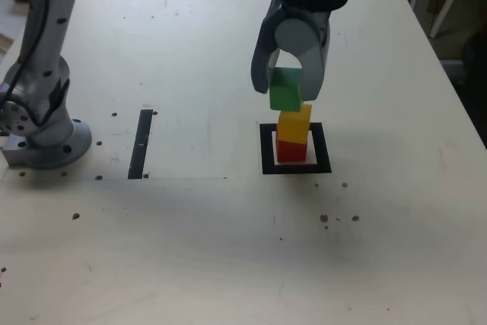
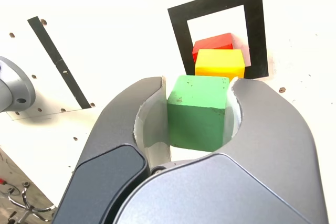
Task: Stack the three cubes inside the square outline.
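Observation:
The red cube (image 1: 290, 150) rests inside the square outline (image 1: 266, 150), and the yellow cube (image 1: 294, 122) sits on top of it. My gripper (image 1: 288, 87) is shut on the green cube (image 1: 285, 90), which hangs just above the yellow cube and slightly toward the exterior view's left of it. In the wrist view the green cube (image 2: 198, 110) is clamped between both fingers (image 2: 251, 108), with the yellow cube (image 2: 220, 63), the red cube (image 2: 212, 43) and the square outline (image 2: 180, 30) beyond it.
A straight black tape strip (image 1: 141, 143) lies on the table at the exterior view's left. The arm's grey base (image 1: 39, 131) stands at the far left. Small dark holes dot the pale tabletop (image 1: 228, 249).

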Action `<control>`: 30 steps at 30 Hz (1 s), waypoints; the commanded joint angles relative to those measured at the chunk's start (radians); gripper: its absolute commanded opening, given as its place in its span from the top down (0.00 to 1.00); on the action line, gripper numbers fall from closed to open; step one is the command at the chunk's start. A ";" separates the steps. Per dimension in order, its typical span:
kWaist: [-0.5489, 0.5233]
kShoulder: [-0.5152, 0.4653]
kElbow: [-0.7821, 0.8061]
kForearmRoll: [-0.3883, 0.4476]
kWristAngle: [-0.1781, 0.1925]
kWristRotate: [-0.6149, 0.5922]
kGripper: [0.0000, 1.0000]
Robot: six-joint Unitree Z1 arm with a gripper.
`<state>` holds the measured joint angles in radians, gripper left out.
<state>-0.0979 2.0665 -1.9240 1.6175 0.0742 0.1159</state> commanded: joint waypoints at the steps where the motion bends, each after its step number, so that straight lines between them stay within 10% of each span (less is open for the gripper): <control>1: -0.002 0.009 -0.006 0.008 0.000 -0.002 0.68; 9: -0.002 0.029 -0.016 -0.004 0.001 -0.002 0.66; 17: -0.002 0.034 -0.009 -0.016 0.005 0.007 0.03; 30: -0.002 -0.048 0.023 -0.013 0.059 -0.006 0.01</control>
<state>-0.0979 2.0401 -1.9058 1.5938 0.1268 0.1137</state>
